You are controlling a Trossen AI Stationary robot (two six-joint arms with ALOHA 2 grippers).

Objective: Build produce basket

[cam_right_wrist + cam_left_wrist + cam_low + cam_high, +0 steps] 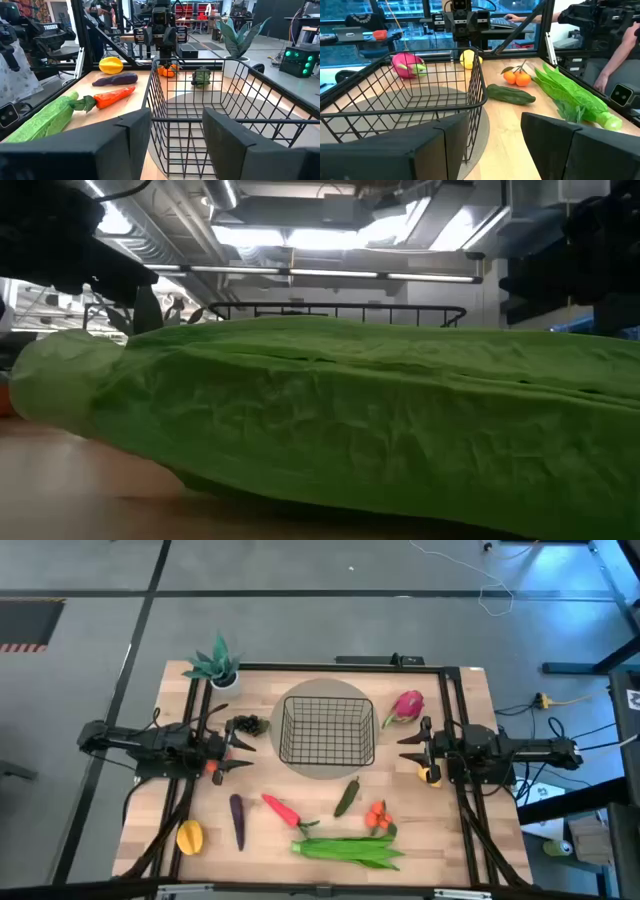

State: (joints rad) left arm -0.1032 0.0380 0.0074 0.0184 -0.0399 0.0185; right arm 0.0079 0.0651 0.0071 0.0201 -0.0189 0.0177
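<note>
The black wire basket [327,730] stands on a round grey mat at the table's middle. My left gripper [235,752] is open at the basket's left side, my right gripper [410,745] open at its right; neither touches anything. Around the basket lie the pink dragon fruit [407,705], dark grapes [247,724], eggplant [237,820], mango [190,837], carrot [282,810], cucumber [346,797], orange tomatoes [378,817] and the long leafy bundle [350,849]. The lemon [428,775] lies partly under the right arm. The leafy bundle [330,420] fills the low view.
A teal potted plant [218,662] stands at the far left corner. A small orange thing [213,768] lies under the left gripper. Black frame rails run along both table sides. A person's arm [615,55] shows beyond the near edge. Bare wood lies between the basket and the near produce.
</note>
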